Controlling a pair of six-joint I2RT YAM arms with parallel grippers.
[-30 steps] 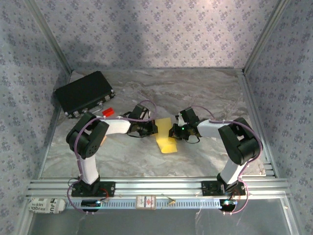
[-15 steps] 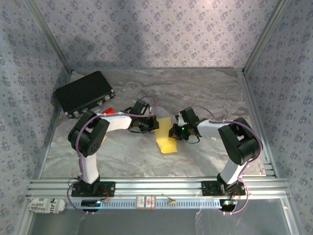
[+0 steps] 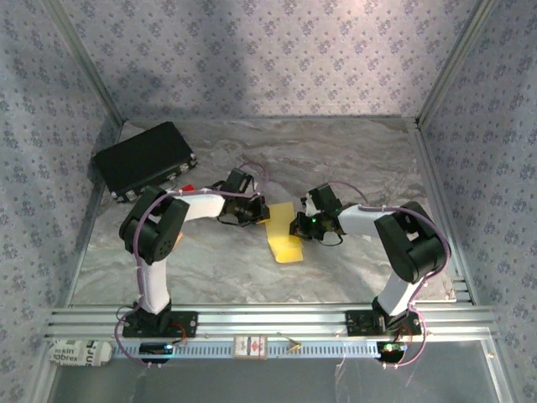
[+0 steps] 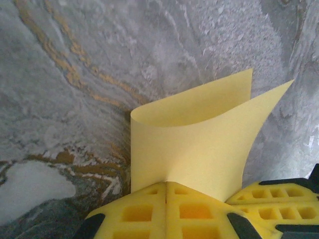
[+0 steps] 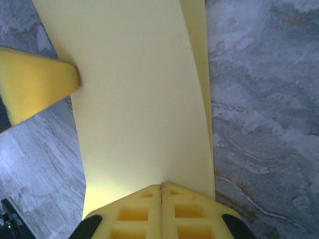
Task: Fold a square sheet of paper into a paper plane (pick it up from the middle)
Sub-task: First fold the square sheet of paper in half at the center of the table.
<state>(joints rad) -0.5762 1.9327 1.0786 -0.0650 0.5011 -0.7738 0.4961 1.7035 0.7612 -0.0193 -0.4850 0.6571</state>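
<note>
Between the two arms, near the middle of the table (image 3: 361, 159), the square sheet of paper (image 3: 284, 235) was curled double. It looked light, floppy and easily creased. The left gripper (image 4: 166, 185) and right gripper (image 5: 161, 186) each pinched one edge shut.

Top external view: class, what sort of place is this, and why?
Probably a robot test cell: patterned wall panels, a marble-look table, left arm and right arm bolted to an aluminium rail.
</note>
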